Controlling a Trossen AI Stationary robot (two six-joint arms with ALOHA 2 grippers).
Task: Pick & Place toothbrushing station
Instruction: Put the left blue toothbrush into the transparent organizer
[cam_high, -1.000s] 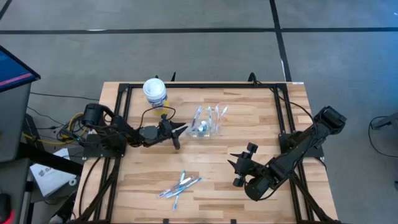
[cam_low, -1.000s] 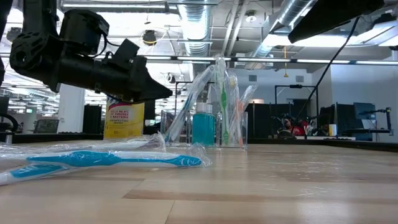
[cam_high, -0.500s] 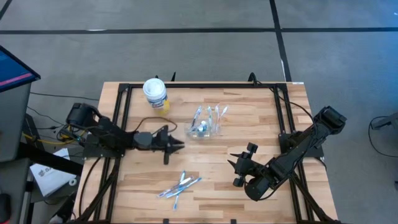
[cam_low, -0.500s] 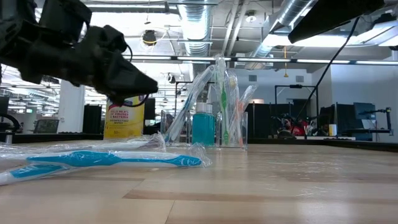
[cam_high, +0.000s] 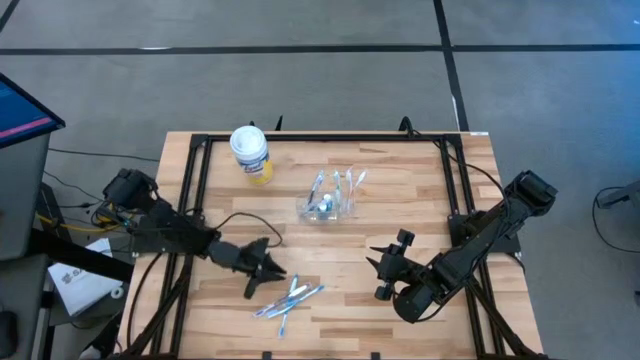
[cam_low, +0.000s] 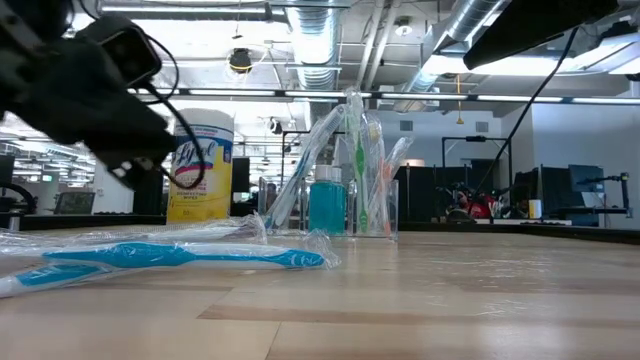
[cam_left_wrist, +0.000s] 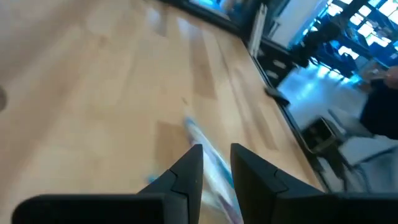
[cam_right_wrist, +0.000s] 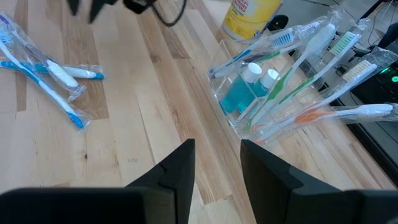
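Observation:
A clear plastic cup (cam_high: 328, 203) stands mid-table with several toothbrushes and teal tubes upright in it; it also shows in the right wrist view (cam_right_wrist: 273, 87) and the low view (cam_low: 350, 195). Several wrapped blue and white toothbrushes (cam_high: 289, 299) lie flat near the table's near edge, and appear in the low view (cam_low: 180, 255) and right wrist view (cam_right_wrist: 50, 71). My left gripper (cam_high: 275, 274) hovers just left of them, open by a narrow gap (cam_left_wrist: 216, 163), with one blurred wrapped toothbrush (cam_left_wrist: 208, 155) ahead of its fingertips. My right gripper (cam_high: 375, 258) waits open to the right (cam_right_wrist: 217, 158).
A white tub with a yellow label (cam_high: 250, 152) stands at the far left, also seen in the low view (cam_low: 200, 165). A black frame (cam_high: 320, 138) runs along the table's far and side edges. Bare wood lies between the cup and the loose toothbrushes.
My left gripper has swung away from the clear cup toward the table's near edge and now stands beside the loose wrapped toothbrushes, having turned as it went. In the low view it has moved left, uncovering the tub. The cup and the toothbrushes have stayed in place.

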